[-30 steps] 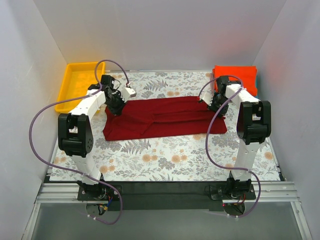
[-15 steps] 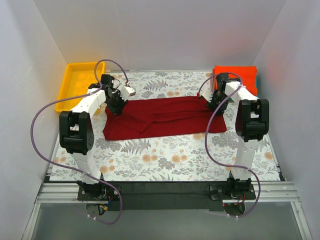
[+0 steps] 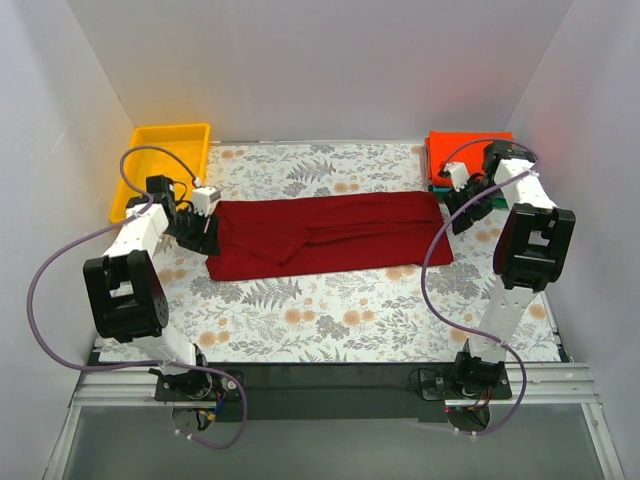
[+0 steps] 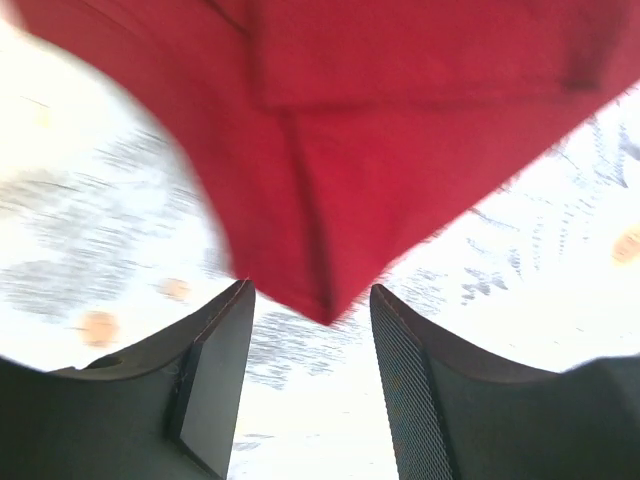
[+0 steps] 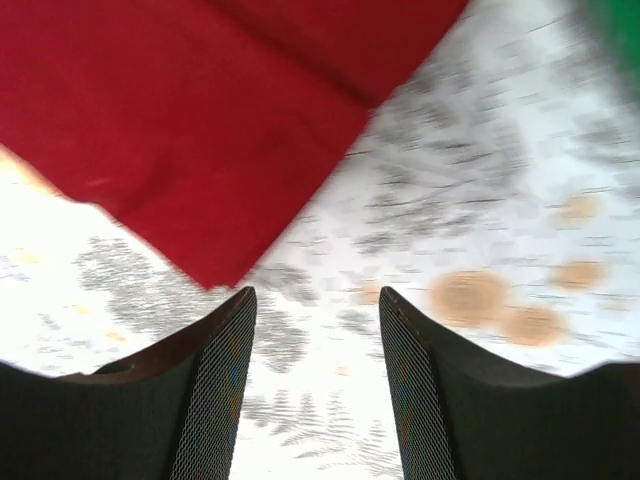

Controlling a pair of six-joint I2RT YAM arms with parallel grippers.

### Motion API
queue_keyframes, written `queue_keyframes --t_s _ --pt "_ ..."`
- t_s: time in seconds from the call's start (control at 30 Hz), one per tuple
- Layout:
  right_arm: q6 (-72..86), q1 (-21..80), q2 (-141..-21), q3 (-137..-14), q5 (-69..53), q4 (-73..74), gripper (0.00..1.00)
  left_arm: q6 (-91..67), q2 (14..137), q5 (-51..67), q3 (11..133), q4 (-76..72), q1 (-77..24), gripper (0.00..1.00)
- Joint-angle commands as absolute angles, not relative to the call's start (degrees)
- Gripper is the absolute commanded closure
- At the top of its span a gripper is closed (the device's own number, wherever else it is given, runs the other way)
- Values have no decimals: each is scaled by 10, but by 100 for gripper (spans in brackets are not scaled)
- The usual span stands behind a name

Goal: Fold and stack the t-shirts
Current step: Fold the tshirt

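A dark crimson t-shirt (image 3: 330, 232) lies folded into a long band across the floral cloth. Its left corner (image 4: 320, 300) shows just beyond my left gripper (image 4: 310, 380), whose jaws stand open and empty. In the top view the left gripper (image 3: 196, 232) sits just off the shirt's left end. My right gripper (image 3: 462, 212) is off the shirt's right end, open and empty. In the right wrist view the right gripper (image 5: 315, 385) hovers over bare cloth, the crimson shirt's corner (image 5: 215, 270) up-left of it. A folded orange-red t-shirt (image 3: 468, 155) lies on a teal one (image 3: 437, 186) at the back right.
A yellow tray (image 3: 160, 165) stands at the back left corner. The grey floral cloth (image 3: 330, 310) covers the table. White walls close in on three sides. A purple cable loops from each arm.
Both grippers have opened and let go of the crimson shirt's ends. Each arm has drawn outward, the left one leftward and nearer, the right one to the right.
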State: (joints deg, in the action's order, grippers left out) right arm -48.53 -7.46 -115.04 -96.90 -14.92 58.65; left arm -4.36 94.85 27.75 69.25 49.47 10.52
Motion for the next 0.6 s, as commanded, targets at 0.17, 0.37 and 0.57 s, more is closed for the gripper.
queue_keyframes --t_s 0.17,0.37,0.57 --pt "-393 -82 -1149 -882 -233 619 41 -98 879 289 578 440 98 47" --pt "-373 -87 -1170 -874 -229 599 41 -98 896 268 565 420 98 46" --pt "-363 -93 -1175 -842 -229 591 40 -97 910 261 551 409 98 45"
